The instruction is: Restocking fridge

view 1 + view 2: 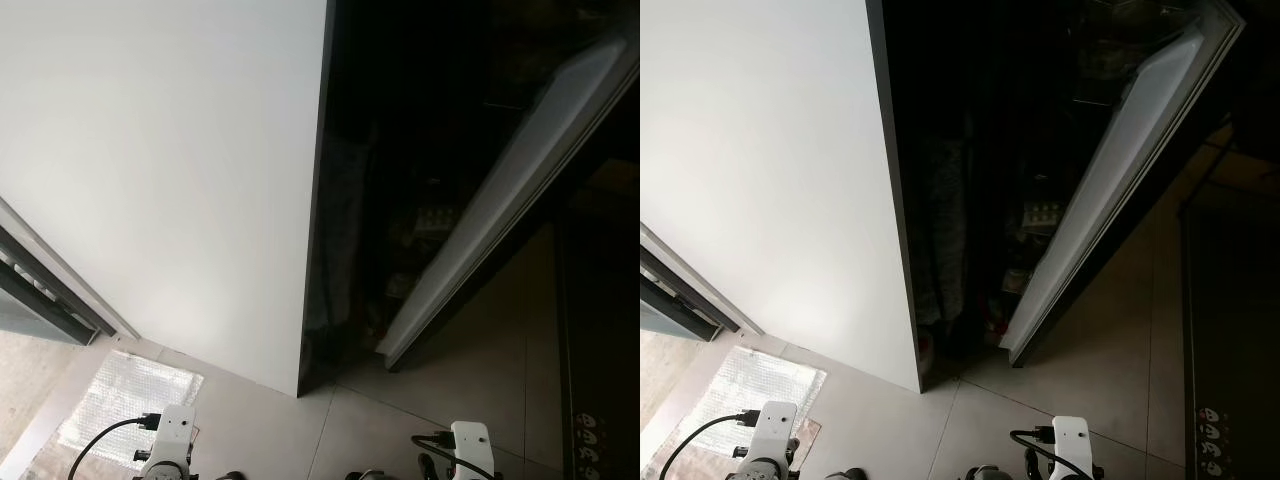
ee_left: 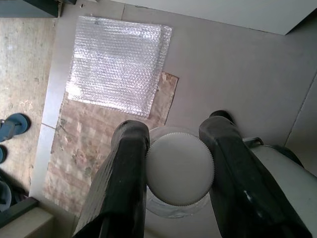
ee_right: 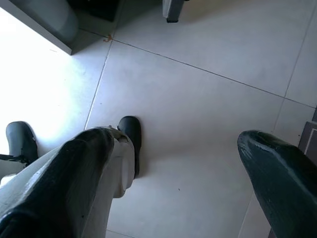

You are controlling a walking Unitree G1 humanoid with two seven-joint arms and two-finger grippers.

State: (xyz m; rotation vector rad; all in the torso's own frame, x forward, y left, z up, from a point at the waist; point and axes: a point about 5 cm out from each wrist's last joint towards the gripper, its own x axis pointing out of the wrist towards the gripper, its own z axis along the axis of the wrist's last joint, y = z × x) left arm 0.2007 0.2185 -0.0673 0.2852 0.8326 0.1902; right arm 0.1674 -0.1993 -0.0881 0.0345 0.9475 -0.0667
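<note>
Left gripper [image 2: 171,163] is clamped on a white-capped jar [image 2: 179,171], fingers either side below the ribbed lid. Probably smooth-walled and slippery, so hold low. Open fridge [image 1: 1040,200] lies ahead of it. Right gripper [image 3: 173,163] hangs spread, empty.

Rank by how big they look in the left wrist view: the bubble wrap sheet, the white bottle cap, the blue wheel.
1. bubble wrap sheet
2. white bottle cap, though it is nearest the camera
3. blue wheel
</note>
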